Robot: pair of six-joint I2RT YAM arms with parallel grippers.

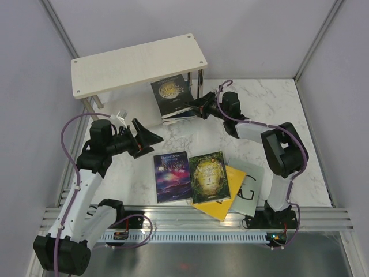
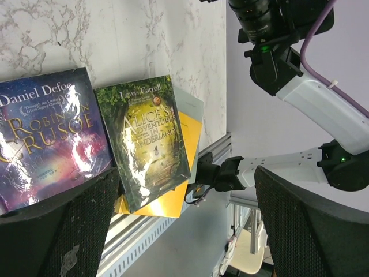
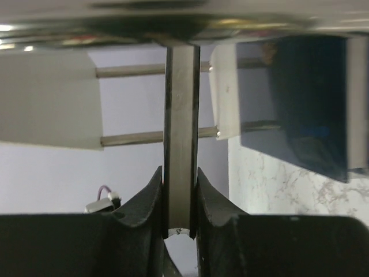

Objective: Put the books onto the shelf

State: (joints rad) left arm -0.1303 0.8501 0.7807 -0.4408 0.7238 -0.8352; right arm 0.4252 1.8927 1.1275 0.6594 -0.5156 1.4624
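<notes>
- Marbled white tabletop [image 1: 265, 109] fills the floor of a booth with plain pale grey walls [image 1: 259, 34]. A ribbed metal rail [image 1: 202, 218] runs along the bottom of the overhead view.
- Count: six books, one shelf [image 1: 138, 64], two arms.
- Four books lie flat in a fan at lower centre. From left to right they are the purple galaxy book [image 1: 172, 176], the green-gold forest book [image 1: 209, 176], the yellow book [image 1: 222, 205] and the pale grey-green book [image 1: 252, 186]. The green-gold one overlaps the yellow one, which touches the grey-green one.
- Two more are at the shelf's right end, upper centre. The dark book with gold lettering [image 1: 172, 92] pokes out from under the top board, above a teal-blue book [image 1: 185, 113].
- The right gripper [image 1: 193, 107] is at the lower right corner of that pair. In its wrist view the fingers are narrowed onto a thin book edge [image 3: 181, 127], touching both faces. Which of the two books this is I cannot tell.
- The left gripper [image 1: 149, 134] is spread wide and holds nothing, left of centre. The purple galaxy book lies near it, to the lower right, not touching.
</notes>
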